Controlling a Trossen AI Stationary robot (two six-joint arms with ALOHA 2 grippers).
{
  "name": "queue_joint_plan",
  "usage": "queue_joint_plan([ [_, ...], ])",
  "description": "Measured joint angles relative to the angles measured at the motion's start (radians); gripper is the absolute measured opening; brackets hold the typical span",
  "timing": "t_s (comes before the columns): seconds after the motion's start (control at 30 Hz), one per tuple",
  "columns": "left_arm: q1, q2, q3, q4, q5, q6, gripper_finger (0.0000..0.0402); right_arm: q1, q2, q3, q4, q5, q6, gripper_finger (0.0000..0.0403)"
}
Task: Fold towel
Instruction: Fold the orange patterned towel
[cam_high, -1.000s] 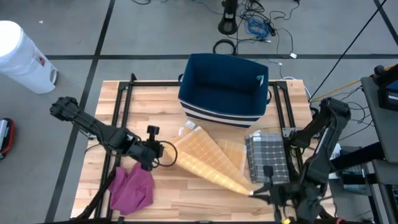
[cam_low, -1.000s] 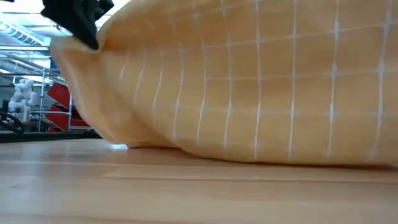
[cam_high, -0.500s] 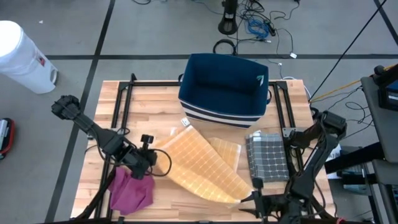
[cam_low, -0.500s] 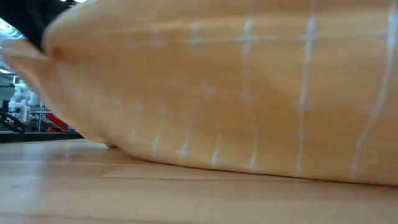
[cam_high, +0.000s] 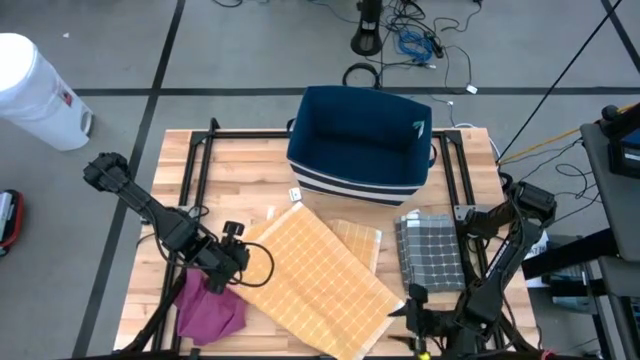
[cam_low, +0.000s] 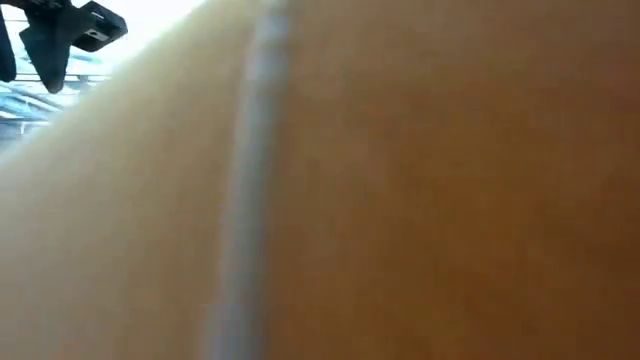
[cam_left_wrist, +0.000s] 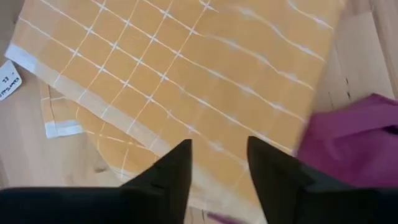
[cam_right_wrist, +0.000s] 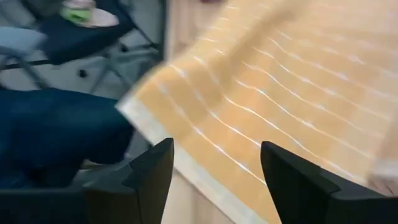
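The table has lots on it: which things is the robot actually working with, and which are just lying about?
In the job:
- orange checked towel
- left gripper, open
- right gripper, open

Lying about:
- navy fabric bin
- folded grey checked cloth
- crumpled magenta cloth

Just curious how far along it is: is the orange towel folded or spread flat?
Folded over. In the high view the orange towel has a top layer lying over a lower one, whose edge sticks out toward the basket.
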Motion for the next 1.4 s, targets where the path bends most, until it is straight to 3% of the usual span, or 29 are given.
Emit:
queue_joint_plan([
  [0.23,-0.01,0.0,0.0,0.006,-0.014,-0.047,0.0217,-0.002,0.056,0.0,-0.144,-0.01,0.198,0.0213],
  [0.47,0.001,0.0,0.0,0.07,-0.139,-0.033,0.022,-0.006,0.159,0.0,-0.209,-0.073,0.355,0.0213],
  [0.83,0.041,0.0,0.0,0.157,-0.15,0.039,0.022,-0.026,0.285,0.002,-0.271,-0.113,0.5,0.0207],
  [0.97,0.058,0.0,0.0,0.159,-0.189,0.062,0.022,-0.037,0.294,0.005,-0.253,-0.127,0.463,0.0161],
  [1.17,0.16,0.0,-0.092,0.306,-0.217,0.137,0.022,-0.04,0.285,0.003,-0.25,-0.147,0.394,0.0019],
  [1.4,0.406,0.0,-0.274,0.665,-0.255,0.199,0.022,-0.042,0.285,0.002,-0.251,-0.152,0.388,0.0002],
])
